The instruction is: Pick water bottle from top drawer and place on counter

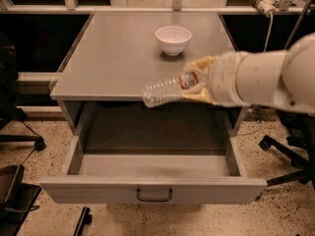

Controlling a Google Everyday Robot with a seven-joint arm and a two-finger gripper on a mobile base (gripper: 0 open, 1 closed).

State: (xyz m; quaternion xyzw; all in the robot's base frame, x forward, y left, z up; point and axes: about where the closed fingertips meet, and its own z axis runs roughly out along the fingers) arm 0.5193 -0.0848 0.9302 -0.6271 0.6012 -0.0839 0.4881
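Note:
The water bottle [165,90] is clear and ribbed, with a white-and-red label near its cap end. It lies roughly horizontal in the air over the counter's front edge, base pointing left. My gripper [197,82] is shut on its cap end, coming in from the right on a thick white arm [266,77]. The top drawer [152,178] is pulled open below, with a dark loop handle [154,195] at its front centre; its inside shows nothing in it. The counter [113,58] is the flat grey cabinet top.
A white bowl [173,39] stands on the counter at the back centre. Chair bases stand on the speckled floor at the left [19,132] and right [290,156]. A cable and power strip [263,1] are at the back right.

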